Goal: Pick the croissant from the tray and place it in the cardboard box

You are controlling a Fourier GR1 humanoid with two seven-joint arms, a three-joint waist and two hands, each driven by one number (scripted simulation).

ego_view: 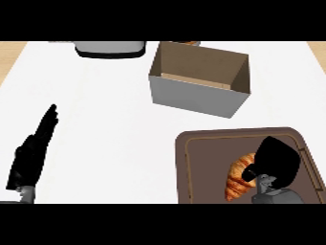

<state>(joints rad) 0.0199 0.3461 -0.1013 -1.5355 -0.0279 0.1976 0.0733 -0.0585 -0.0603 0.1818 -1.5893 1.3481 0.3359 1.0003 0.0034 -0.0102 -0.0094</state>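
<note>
Two black hands show over the white worktop [109,124], one at each lower side. At about five o'clock lies a brown tray [201,167] with rounded corners and a raised rim, and the croissant [237,179] rests on it, golden and curved, lying lengthwise from twelve to six o'clock, a little left of the tray's middle. The right hand [277,160] hangs over the tray at the croissant's three o'clock side, its back turned up, the thumb crooked down against the pastry's upper right edge; whether the fingers beneath are curled or straight I cannot tell, and the croissant lies flat on the tray. At about eleven o'clock from the tray, well apart from it, stands the cardboard box [193,93], open at the top, grey outside and brown inside, turned slightly askew. At eleven o'clock, along the far edge, sits a grey appliance with a black base [110,48], cut off by the view. The left hand [33,150] rests at eight o'clock, fingers straight and pointing up toward twelve, holding nothing.
</note>
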